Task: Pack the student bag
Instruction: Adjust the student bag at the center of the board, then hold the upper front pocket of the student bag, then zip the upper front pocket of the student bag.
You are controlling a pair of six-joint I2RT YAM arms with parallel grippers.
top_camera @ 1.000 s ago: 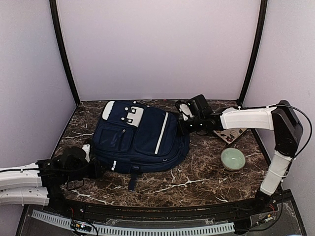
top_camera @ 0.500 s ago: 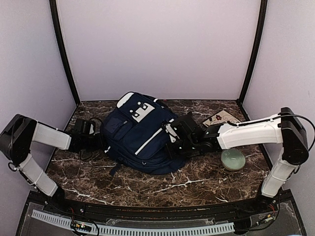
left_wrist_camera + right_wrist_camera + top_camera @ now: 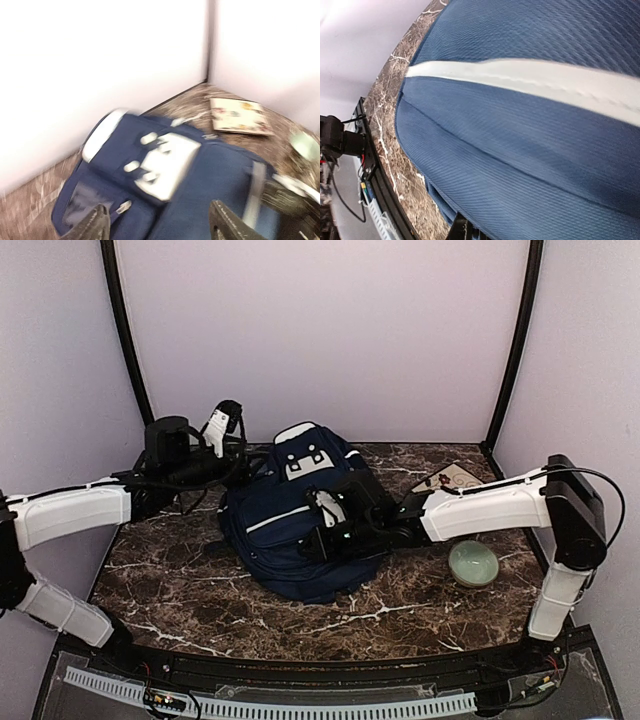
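Note:
The student bag (image 3: 290, 525), navy with white stripes and a white patch (image 3: 303, 466) near its top, sits mid-table with its top towards the back wall. My left gripper (image 3: 228, 425) hangs raised above the bag's left side. Its dark fingers (image 3: 97, 225) stand wide apart and open above the bag (image 3: 200, 180), holding nothing. My right gripper (image 3: 335, 518) lies against the bag's right flank. In the right wrist view, blue fabric with a white stripe (image 3: 530, 80) fills the frame and covers the jaws. Only a dark fingertip (image 3: 462, 229) shows under the fabric's edge.
A pale green bowl (image 3: 473, 563) stands right of the bag, under the right forearm. A patterned booklet (image 3: 452, 480) lies at the back right corner, also visible as the booklet (image 3: 240, 116) in the left wrist view. Walls and black posts close the back and sides.
The bag has swung round with the right gripper. The left arm has lifted from the table beside the bag up towards the back, and its jaws have opened wider.

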